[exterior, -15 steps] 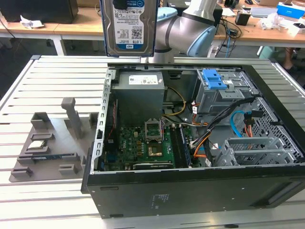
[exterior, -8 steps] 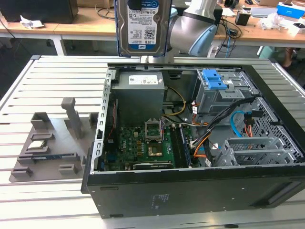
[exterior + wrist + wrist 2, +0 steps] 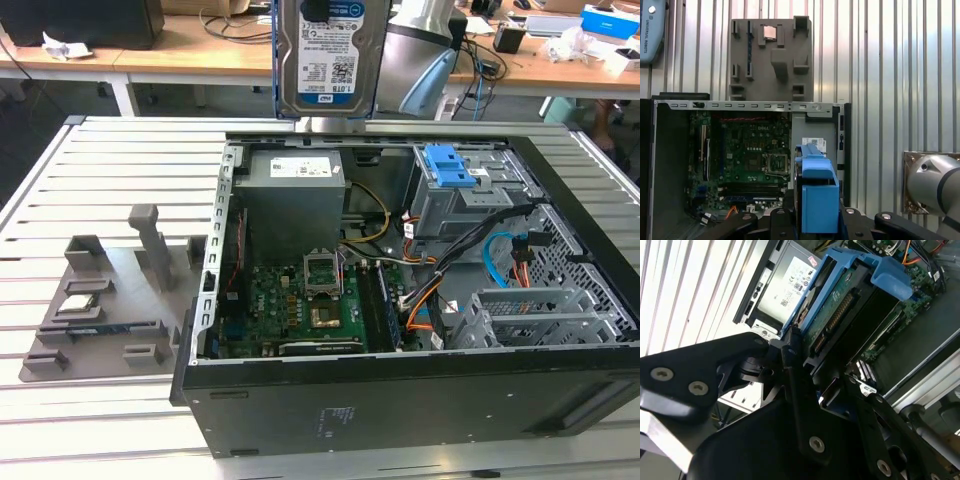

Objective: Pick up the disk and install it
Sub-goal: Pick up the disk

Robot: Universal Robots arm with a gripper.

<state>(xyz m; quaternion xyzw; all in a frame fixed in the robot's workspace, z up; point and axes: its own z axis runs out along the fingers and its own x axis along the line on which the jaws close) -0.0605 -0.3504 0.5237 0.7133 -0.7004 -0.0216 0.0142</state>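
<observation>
Disk: we see one disk point(image 3: 330, 55) hanging upright above the computer case point(image 3: 400, 405), over the power supply point(image 3: 295, 190) at the case's far edge.
Grip: the gripper point(image 3: 820, 365) has its jaws clamped on the disk's blue bracket point(image 3: 837, 262). We judge this end-on hold leaves the lower end free.
Bay: two grey bays sit inside the case.
Beside the case: one grey fixture point(image 3: 100, 300) carries one chip point(image 3: 82, 305).
Progress: we judge the pickup done and the installation not yet.
</observation>
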